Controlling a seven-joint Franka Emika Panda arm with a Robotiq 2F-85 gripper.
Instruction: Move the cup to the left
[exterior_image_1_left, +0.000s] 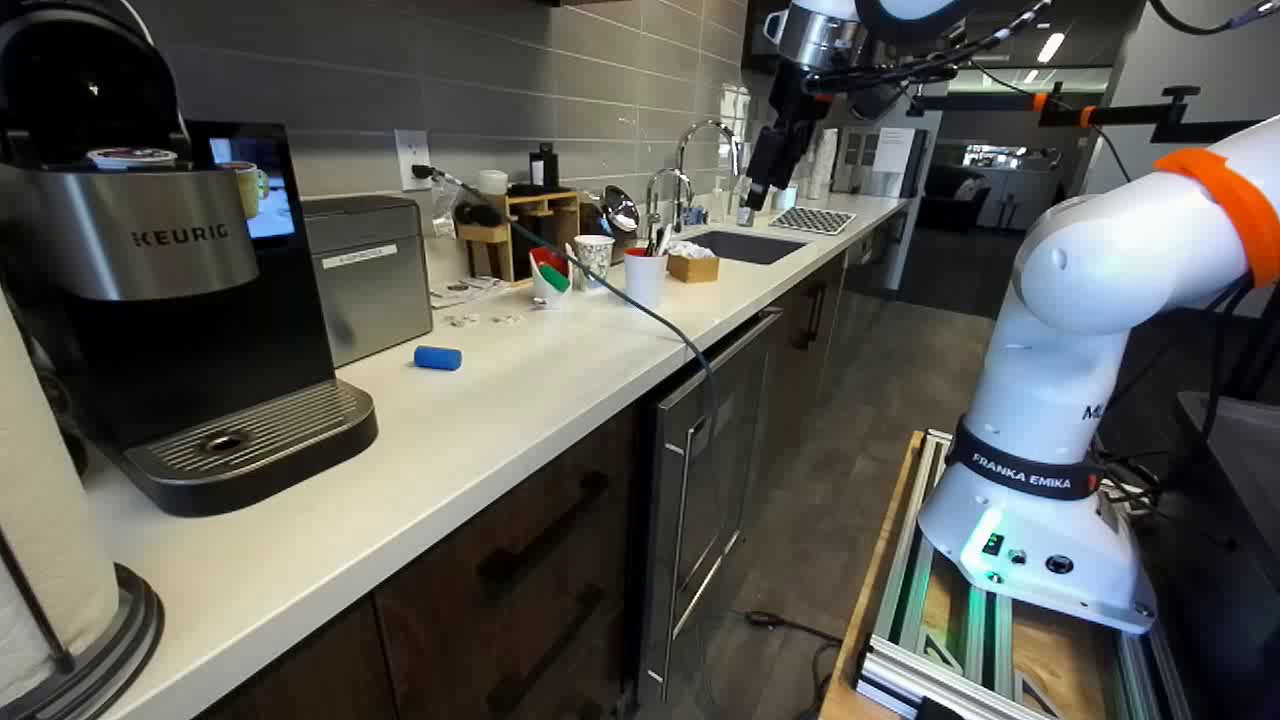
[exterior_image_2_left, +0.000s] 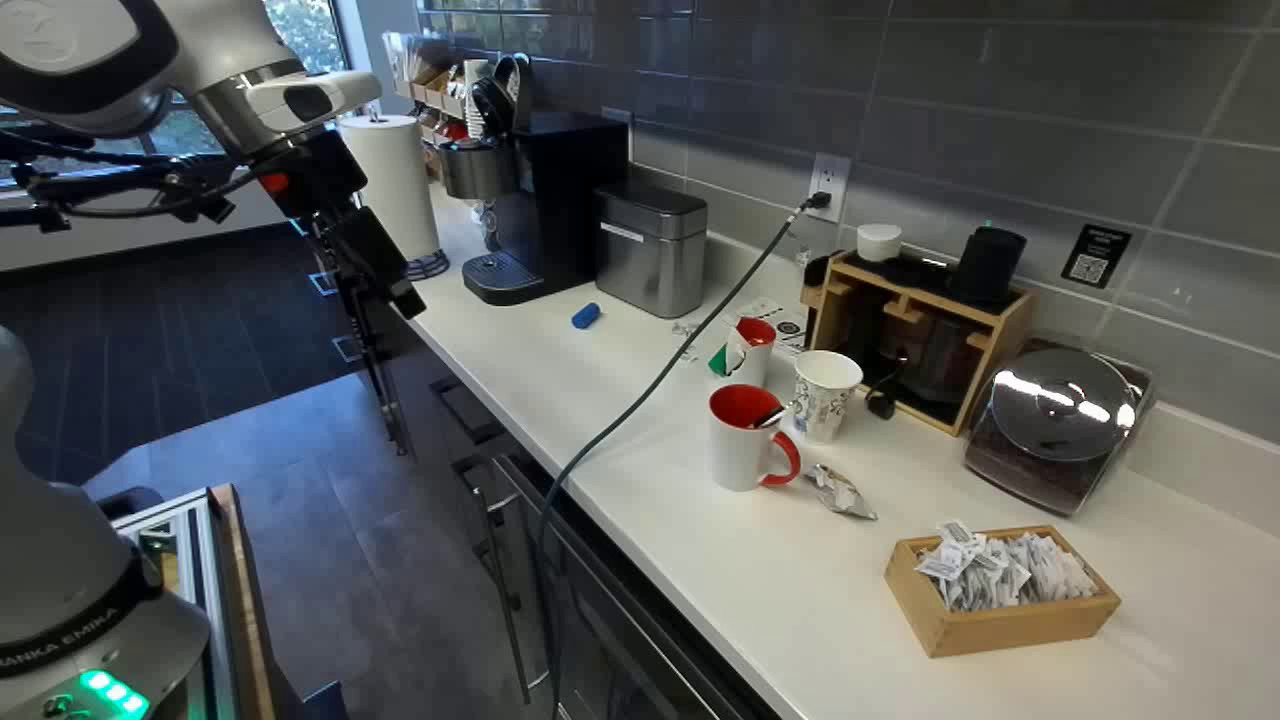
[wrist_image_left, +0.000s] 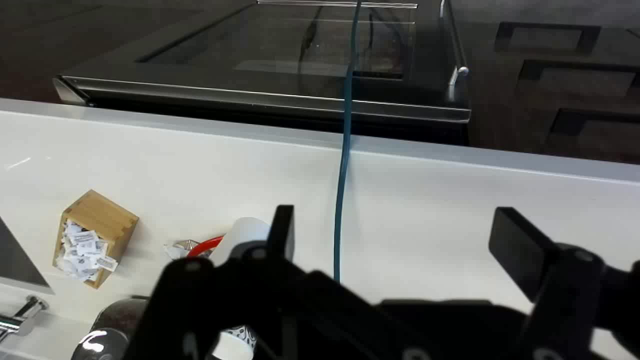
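Wrist view finds the fingers (wrist_image_left: 516, 251) parted, the cup (exterior_image_2_left: 825, 400) unheld

The cup, white with a printed pattern, stands upright on the counter (exterior_image_2_left: 660, 530), between the big mug (exterior_image_2_left: 732, 455) and the wooden rack (exterior_image_2_left: 1000, 345), with the small mug (exterior_image_2_left: 757, 342) just beside it toward the coffee machine (exterior_image_2_left: 575, 190). The gripper (wrist_image_left: 395, 242) hangs clear of the counter, fingers wide apart, only the cord (wrist_image_left: 342, 185) and bare counter visible in the gap.

For the reach, the step seemingly in hand, the gripper should settle over the cup before coming down, turned so neither finger knocks either mug. The cup looks like paper and would likely give, so a light squeeze should serve. For someone facing the tiled wall (exterior_image_2_left: 960, 120), left means toward the coffee machine; the small mug and the cord lie that way, so a lift over both seems safer than a slide.

Only the wrist view makes the gap between the fingers plain; in both exterior views the gripper is too dark to judge. Yet the wrist view shows just a slice of the cup (wrist_image_left: 245, 336), past the gripper's body. The big mug's red handle (exterior_image_2_left: 793, 458) shows in an exterior view; in an exterior view the mug (exterior_image_1_left: 646, 280) turns its plain side.
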